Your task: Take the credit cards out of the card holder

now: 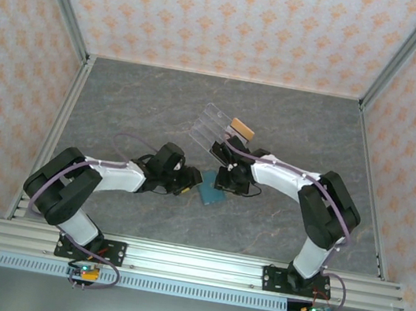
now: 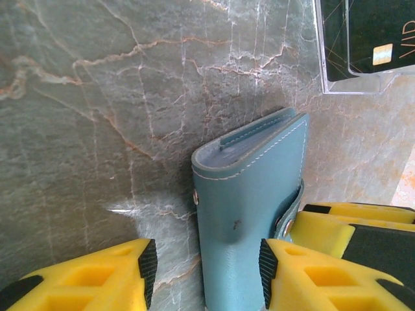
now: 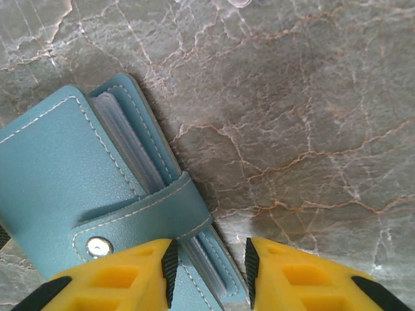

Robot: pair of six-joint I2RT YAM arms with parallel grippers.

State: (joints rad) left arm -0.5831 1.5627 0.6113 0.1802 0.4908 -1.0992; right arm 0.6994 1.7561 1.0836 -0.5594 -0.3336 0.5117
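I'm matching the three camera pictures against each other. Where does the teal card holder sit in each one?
Top external: the card holder is a small teal patch just below picture centre.
Left wrist: card holder at bottom centre, reaching up to mid-frame.
Right wrist: card holder fills the lower left.
Shared landmark: its snap strap in both wrist views, grey marbled table in all.

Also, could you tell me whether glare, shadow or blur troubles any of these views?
Left wrist: one small white glare streak on the table beside the card holder, which is sharp. Right wrist: stitching crisp, with a narrow dark shadow along the card holder's open edge. Top external: even, diffuse light, nothing blown out, though the card holder looks small.
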